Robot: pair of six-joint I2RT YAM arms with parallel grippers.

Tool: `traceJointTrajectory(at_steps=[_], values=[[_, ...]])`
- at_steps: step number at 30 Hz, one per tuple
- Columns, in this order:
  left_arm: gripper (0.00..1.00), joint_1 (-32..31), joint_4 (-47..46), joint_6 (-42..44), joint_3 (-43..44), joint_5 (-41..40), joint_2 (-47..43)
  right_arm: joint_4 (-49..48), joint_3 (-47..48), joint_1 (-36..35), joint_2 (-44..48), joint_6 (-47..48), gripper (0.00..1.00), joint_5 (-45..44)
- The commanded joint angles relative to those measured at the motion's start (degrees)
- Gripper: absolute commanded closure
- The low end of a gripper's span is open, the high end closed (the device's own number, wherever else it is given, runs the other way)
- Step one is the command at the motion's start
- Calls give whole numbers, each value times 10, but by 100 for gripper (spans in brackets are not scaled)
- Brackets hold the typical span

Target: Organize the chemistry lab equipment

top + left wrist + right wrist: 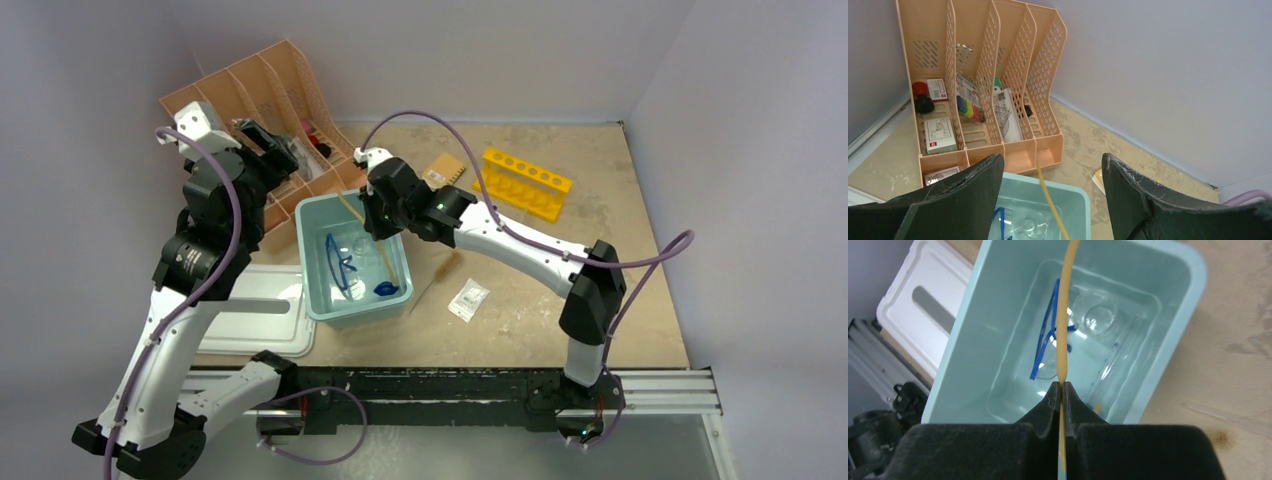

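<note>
Over teal tub (pixel 964 365), right tool (pixel 1062 390) pinched tight on amber tubing (pixel 1064 315); left tool (pixel 1052 167) wide, empty.

I am pinching the amber rubber tubing (pixel 386 263) with the right gripper (pixel 377 222), dangling it over the teal tub (pixel 307 262) at centre frame.

The tan bench (pixel 530 310) is carrying a peach organiser (pixel 240 85) at its far left corner, a teal tub (pixel 355 315) left of centre, a white lid (pixel 255 325) at the near left edge, a yellow rack (pixel 525 183) far right, and a small packet (pixel 468 299) near the front.
</note>
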State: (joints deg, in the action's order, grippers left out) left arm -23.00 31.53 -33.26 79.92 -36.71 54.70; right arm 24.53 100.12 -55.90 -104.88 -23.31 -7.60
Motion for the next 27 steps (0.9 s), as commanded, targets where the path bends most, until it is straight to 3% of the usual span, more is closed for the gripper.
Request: traceJointTrajectory(at_steps=[1,13,19,27], values=[[29,2,-2,15,-2,-4,1,-16,-8,-7,20,28,100,64],[28,2,-5,10,-16,1,5,15,-41,-9,-15,87,100,198],[28,2,0,10,-16,1,6,-27,-86,-9,-24,101,100,284],[28,2,1,9,-16,3,8,-57,-73,-9,-47,105,99,341]])
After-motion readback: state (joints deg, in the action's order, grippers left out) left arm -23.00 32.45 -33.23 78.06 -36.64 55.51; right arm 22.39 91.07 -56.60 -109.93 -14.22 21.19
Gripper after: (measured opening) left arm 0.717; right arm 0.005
